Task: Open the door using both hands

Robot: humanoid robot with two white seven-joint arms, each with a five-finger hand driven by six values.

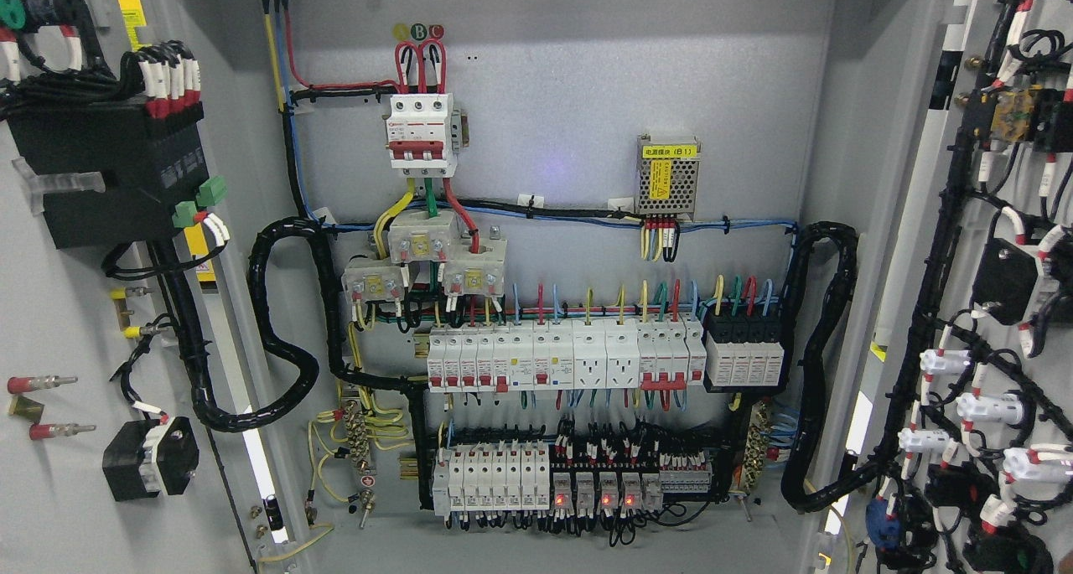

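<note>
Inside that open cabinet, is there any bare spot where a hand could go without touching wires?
Bare back panel lies between the top breaker and the small power supply, and above both. Lower down, the breaker rows and both doors' wiring are crowded.

We read letters A, B, C on round stickers [418, 31] above the main breaker [421, 133]; the power supply's yellow label [669, 151] ends "(B1)".

You get bright, even, sharp light on the cabinet back panel [570, 96]; glare strips streak both door edges, corners shaded.
</note>
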